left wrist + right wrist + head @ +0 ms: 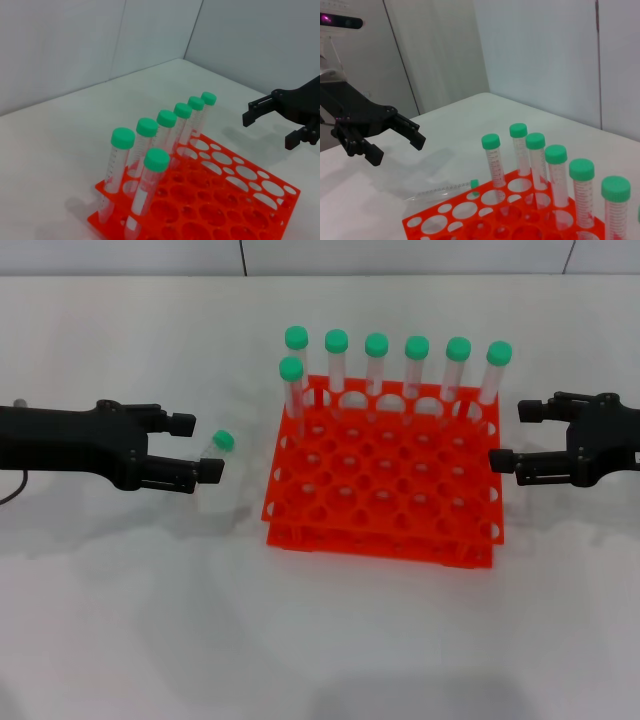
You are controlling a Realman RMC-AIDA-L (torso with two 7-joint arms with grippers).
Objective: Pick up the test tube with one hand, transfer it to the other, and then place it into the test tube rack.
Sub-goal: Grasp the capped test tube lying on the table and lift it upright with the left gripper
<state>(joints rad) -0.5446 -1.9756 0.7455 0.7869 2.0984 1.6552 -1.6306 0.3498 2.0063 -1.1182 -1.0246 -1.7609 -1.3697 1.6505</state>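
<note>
place: probably lab | evidence: orange tube rack (385, 485), capped tubes (417, 365), white bench (150, 620)

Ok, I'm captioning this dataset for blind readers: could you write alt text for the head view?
An orange-red test tube rack sits mid-table holding seven upright green-capped tubes along its far side. One more test tube lies on the table left of it, just beyond the open fingers of the left end effector. The right end effector hovers open beside the rack's right edge.
</note>
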